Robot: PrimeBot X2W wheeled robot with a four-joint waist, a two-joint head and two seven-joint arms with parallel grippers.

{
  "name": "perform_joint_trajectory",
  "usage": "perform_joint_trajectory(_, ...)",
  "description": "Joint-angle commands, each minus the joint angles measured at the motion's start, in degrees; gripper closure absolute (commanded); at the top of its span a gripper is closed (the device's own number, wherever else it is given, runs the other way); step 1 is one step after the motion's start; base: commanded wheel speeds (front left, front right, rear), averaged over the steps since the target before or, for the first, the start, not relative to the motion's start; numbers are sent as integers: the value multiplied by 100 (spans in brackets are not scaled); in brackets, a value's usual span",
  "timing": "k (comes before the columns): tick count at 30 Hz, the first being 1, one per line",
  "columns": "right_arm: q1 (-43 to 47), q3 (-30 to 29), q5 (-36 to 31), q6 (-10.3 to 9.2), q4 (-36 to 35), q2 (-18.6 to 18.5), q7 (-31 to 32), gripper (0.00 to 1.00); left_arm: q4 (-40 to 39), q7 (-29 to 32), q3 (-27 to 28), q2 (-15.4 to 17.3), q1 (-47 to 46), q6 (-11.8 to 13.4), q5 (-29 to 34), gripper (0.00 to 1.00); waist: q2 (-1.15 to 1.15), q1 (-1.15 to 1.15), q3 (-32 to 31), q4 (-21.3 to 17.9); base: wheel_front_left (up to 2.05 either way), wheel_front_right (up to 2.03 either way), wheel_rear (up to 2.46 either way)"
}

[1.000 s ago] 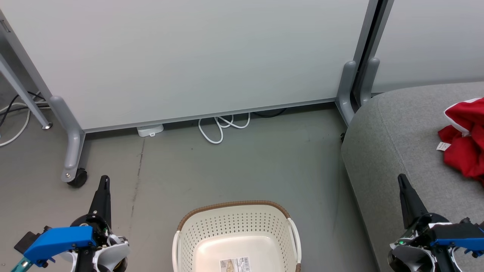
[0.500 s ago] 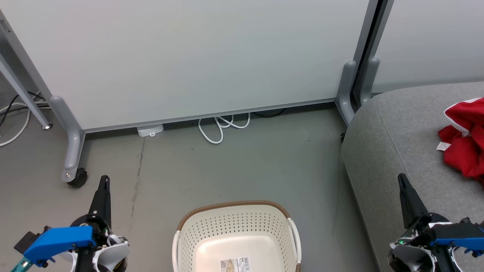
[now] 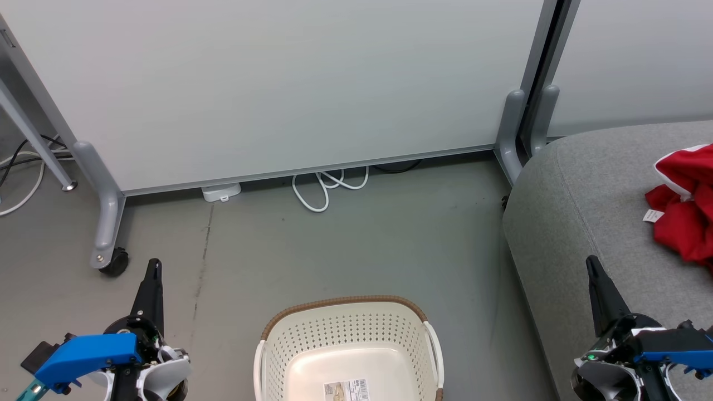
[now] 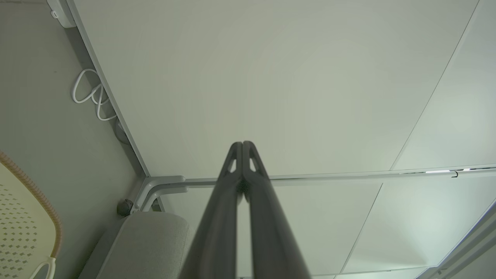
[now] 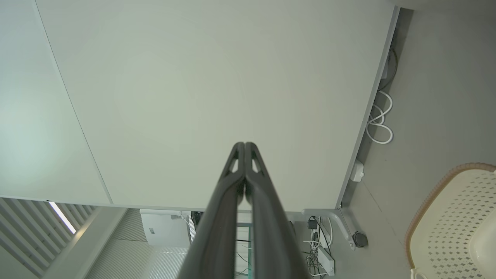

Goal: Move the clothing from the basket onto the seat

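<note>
Grey floor (image 3: 390, 239) runs up to a pale partition (image 3: 278, 83) on wheeled legs, and that is what you have in front of you.

At far left, a leg's caster (image 3: 114, 262) stands just beside your left pincer (image 3: 154, 267). The pincer's fingers are pressed together with nothing between them, and the left wrist view confirms it. Swing that arm outward carelessly and it could knock the leg.

A loose white cable (image 3: 323, 192) lies coiled at the foot of the partition, well apart from the basket (image 3: 334, 303). If you roll forward, the wheels may catch it.

The basket sits low in the middle. Its pale bottom shows a printed label (image 3: 345, 388) and no fabric. Its near end is cut off by the frame edge, so don't call it empty on this look alone.

To the right, the seat (image 3: 585, 189) carries the red clothing (image 3: 685, 217), which runs past the picture's right edge. You cannot tell from here whether both garments are in that heap.

Your right pincer (image 3: 591, 263) is also shut on nothing and hovers over the seat's near part, close to the heap. My guess is the job is nearly finished. The main risk is a sweep of that arm snagging the soft fabric and dragging it off the cushion.
</note>
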Motion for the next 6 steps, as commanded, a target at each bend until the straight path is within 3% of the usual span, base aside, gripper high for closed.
perform_joint_trajectory(1, -61, -7, 15, 4, -7, -31, 15, 100, -25, 23, 13, -10, -53, -9, -16, 100, 0, 0, 0, 0, 0, 0, 0)
perform_joint_trajectory(6, -62, -7, 16, 4, -7, -31, 15, 100, -25, 22, 12, -10, -52, -9, -16, 100, 0, 0, 0, 0, 0, 0, 0)
